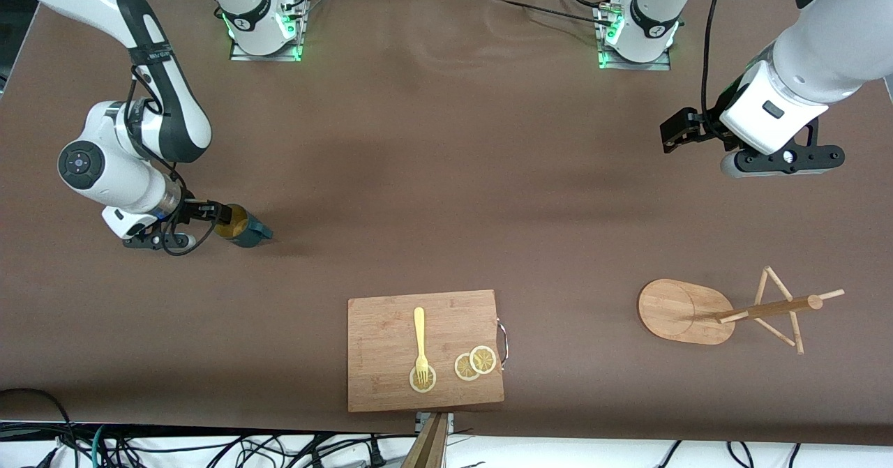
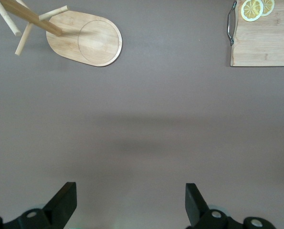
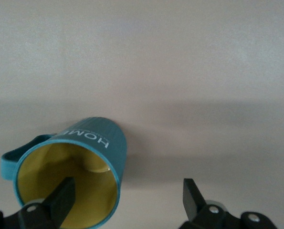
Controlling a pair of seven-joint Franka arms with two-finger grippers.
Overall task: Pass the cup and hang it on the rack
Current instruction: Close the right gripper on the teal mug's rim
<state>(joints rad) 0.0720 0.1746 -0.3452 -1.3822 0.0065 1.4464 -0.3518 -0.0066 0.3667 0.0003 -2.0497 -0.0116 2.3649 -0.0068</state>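
One cup [image 1: 244, 227], one rack [image 1: 725, 310], one cutting board [image 1: 391, 328], one fork [image 1: 420, 339], three lemon slices [image 1: 475, 363]

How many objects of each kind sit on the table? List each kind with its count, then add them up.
Cup: 1
Rack: 1
Cutting board: 1
Fork: 1
Lemon slices: 3
Total: 7

The cup [image 3: 72, 174] bears white capital letters reading "HOME" on its teal outer wall, just below the rim. It lies right at the right end effector [image 3: 127, 200]. No other writing is legible.
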